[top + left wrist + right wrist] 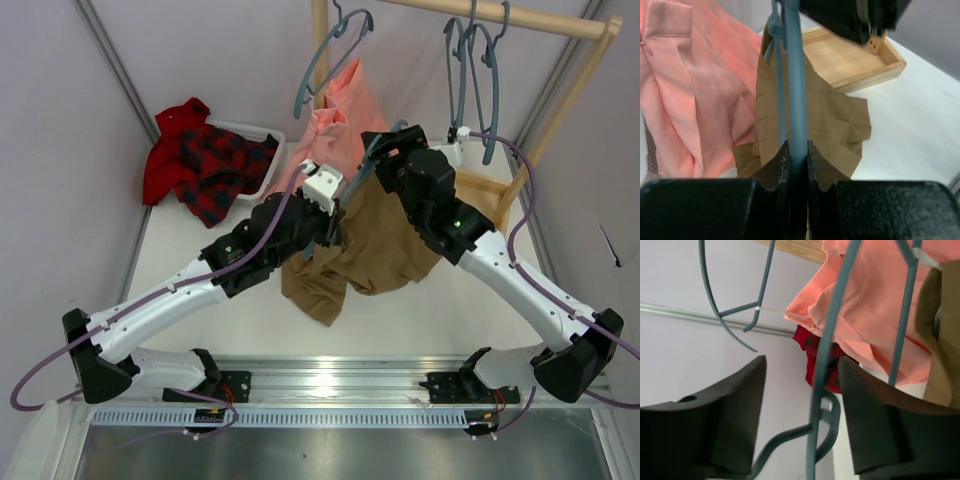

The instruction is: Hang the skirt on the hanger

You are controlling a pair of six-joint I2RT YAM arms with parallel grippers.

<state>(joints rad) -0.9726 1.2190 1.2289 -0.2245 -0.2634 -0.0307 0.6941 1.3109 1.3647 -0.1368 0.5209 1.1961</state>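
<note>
Tabletop (430, 310): showing white, far edge meeting grey walls.
Skirt (375, 240): hanging mid-tabletop between both hands, hem touching the surface, pink garment (335, 120) just beyond.
Left hand (798, 150): clamping the hanger (796, 100) bar.
Right hand (801, 365): standing apart, hanger bar passing between.

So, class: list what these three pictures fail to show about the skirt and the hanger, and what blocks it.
Left wrist view: the hanger runs off the top edge, hook unseen.
Top view: the left gripper and right gripper cover where the hanger meets the skirt.
Right wrist view: the right edge cuts off most of the skirt.
</note>
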